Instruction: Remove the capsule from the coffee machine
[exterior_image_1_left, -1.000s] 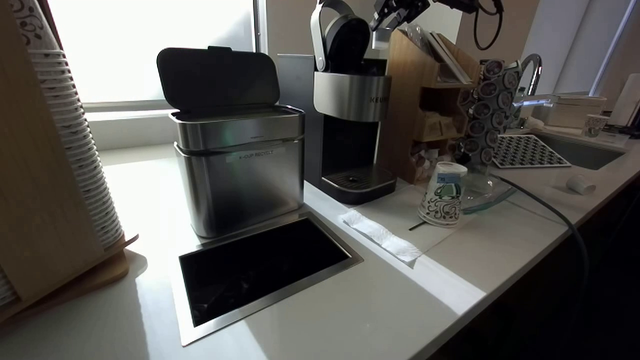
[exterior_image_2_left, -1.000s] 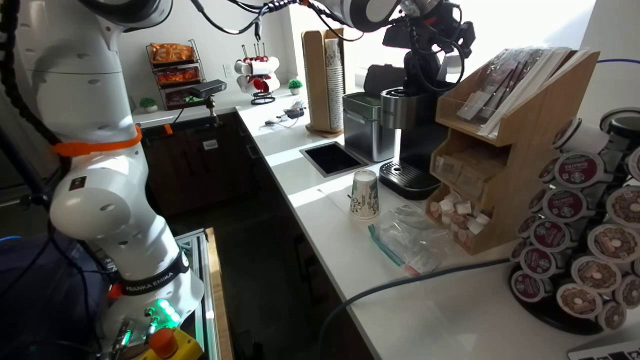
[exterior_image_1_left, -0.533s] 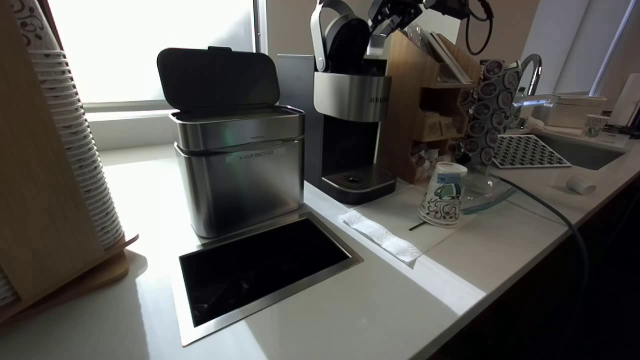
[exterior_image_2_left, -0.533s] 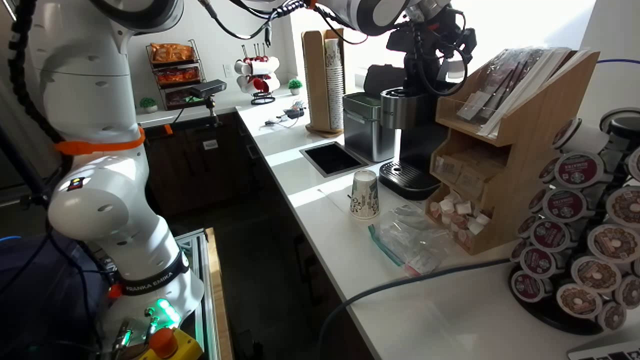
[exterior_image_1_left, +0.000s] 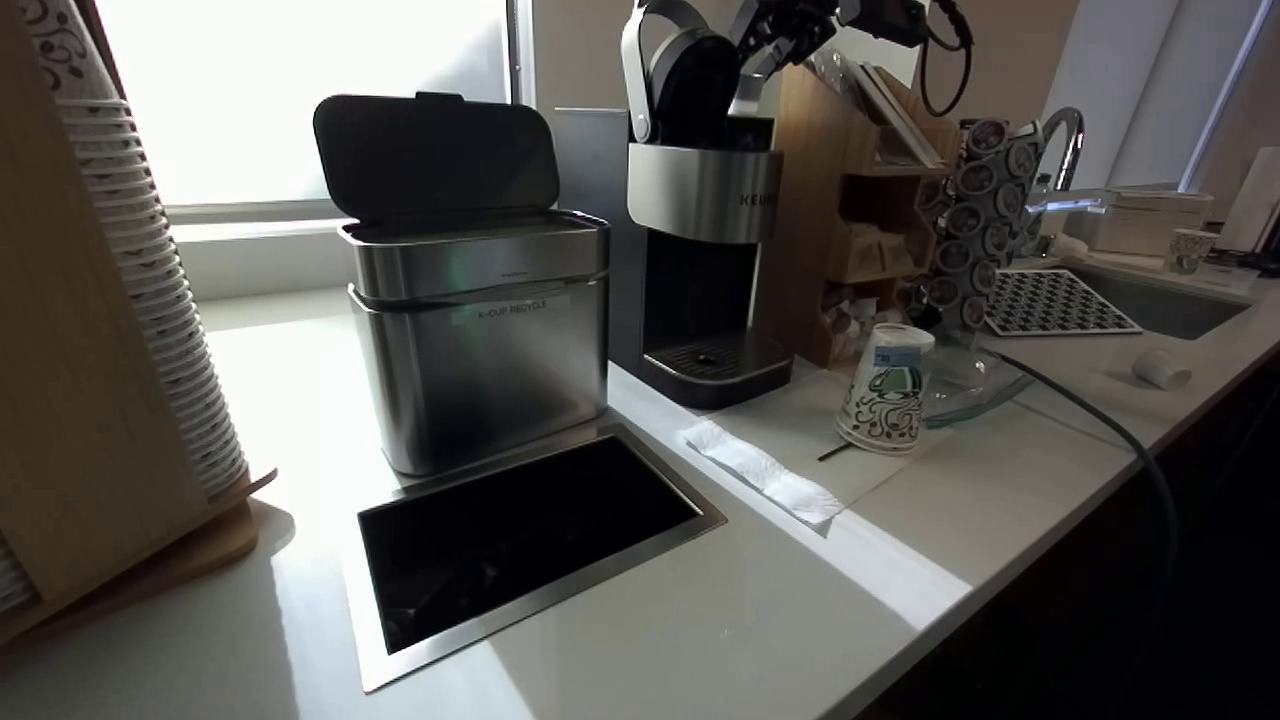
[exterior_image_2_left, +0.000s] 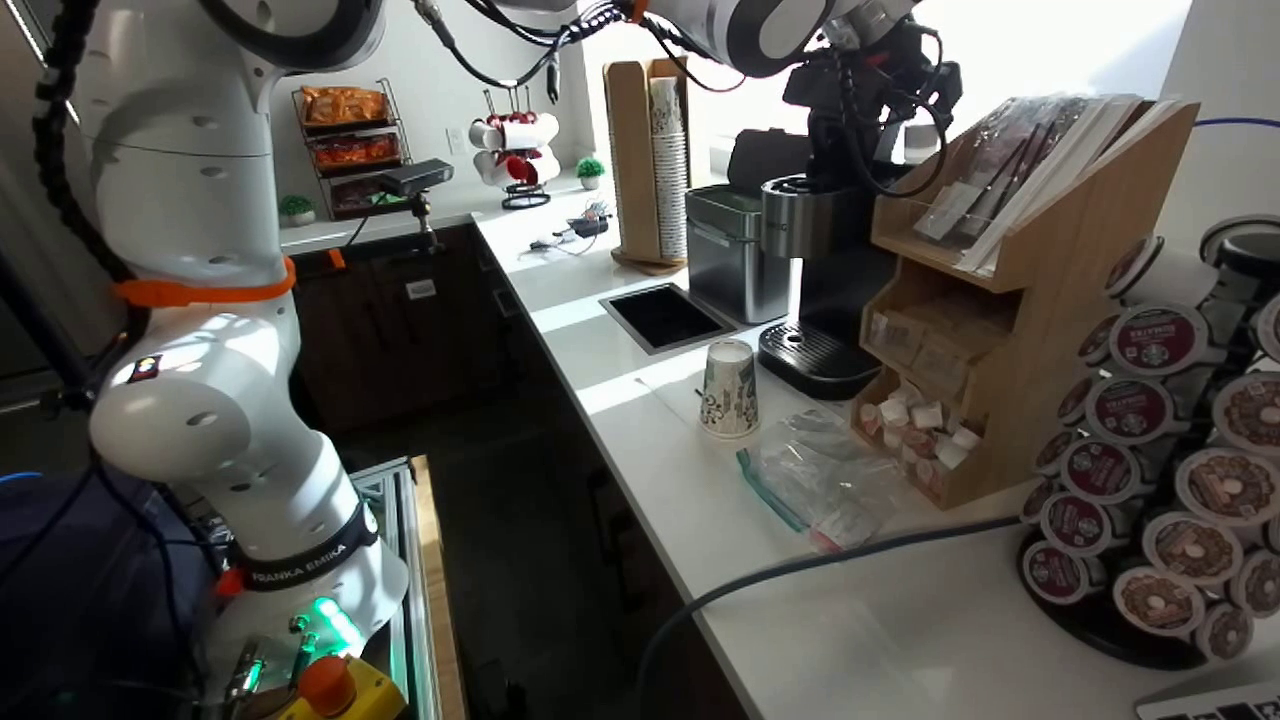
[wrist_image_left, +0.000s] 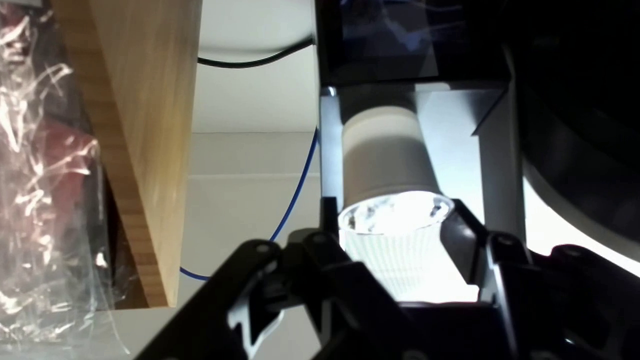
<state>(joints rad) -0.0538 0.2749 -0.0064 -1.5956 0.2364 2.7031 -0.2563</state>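
The coffee machine (exterior_image_1_left: 705, 195) has a brushed-silver body and a black drip tray. It also shows in an exterior view (exterior_image_2_left: 797, 222). Its rounded black lid (exterior_image_1_left: 694, 88) is raised. My gripper (exterior_image_1_left: 762, 58) is above the machine's top, beside the raised lid. It also shows in the wrist view (wrist_image_left: 393, 227). It is shut on a white capsule (exterior_image_1_left: 746, 96), held between the fingertips. In the wrist view the capsule (wrist_image_left: 400, 214) shows a shiny foil face; the area below its rim is washed out by light. The inside of the machine's capsule holder is hidden.
A steel bin (exterior_image_1_left: 490, 360) with raised lid stands beside the machine, behind a dark counter opening (exterior_image_1_left: 540, 530). A wooden organiser (exterior_image_2_left: 1080, 250) stands close on the other side. A paper cup (exterior_image_2_left: 730, 390), a plastic bag (exterior_image_2_left: 820, 480) and a capsule rack (exterior_image_2_left: 1150, 480) are nearby.
My gripper and the capsule in it have shifted a little, appearing closer to the raised lid's edge and slightly lower. The arm moved with them. The machine and bin stay put.
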